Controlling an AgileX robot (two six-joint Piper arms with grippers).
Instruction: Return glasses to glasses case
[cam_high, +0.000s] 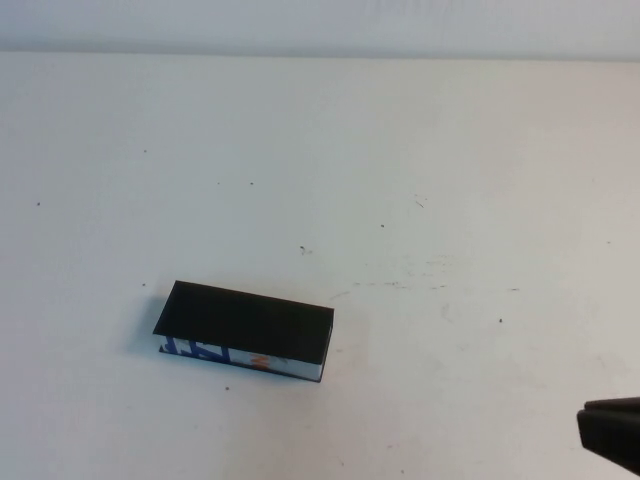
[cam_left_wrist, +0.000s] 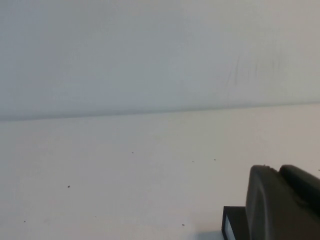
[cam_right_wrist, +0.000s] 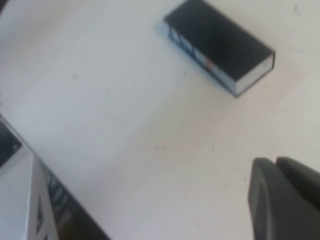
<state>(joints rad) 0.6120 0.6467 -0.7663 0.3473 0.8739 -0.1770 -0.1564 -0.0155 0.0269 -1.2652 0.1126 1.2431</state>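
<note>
Glasses case (cam_high: 243, 331) lies closed on the bench (cam_high: 450, 180); no glasses visible. Right tool (cam_high: 612, 432) at near-right edge and left tool (cam_left_wrist: 280, 205) raised out of the high view: finger state cannot be told. Risk: shoving the case.

glasses case (cam_high: 243, 332): 1, lid closed | table (cam_high: 450, 180): 1 | left gripper (cam_left_wrist: 280, 205): 1, raised and clear of case | right gripper (cam_high: 612, 432): 1, near-right edge

The right end effector (cam_high: 612, 432) shows only as a dark tip at the lower right corner of the high view. The left end effector (cam_left_wrist: 280, 205) appears only in its own wrist view, lower right.
</note>
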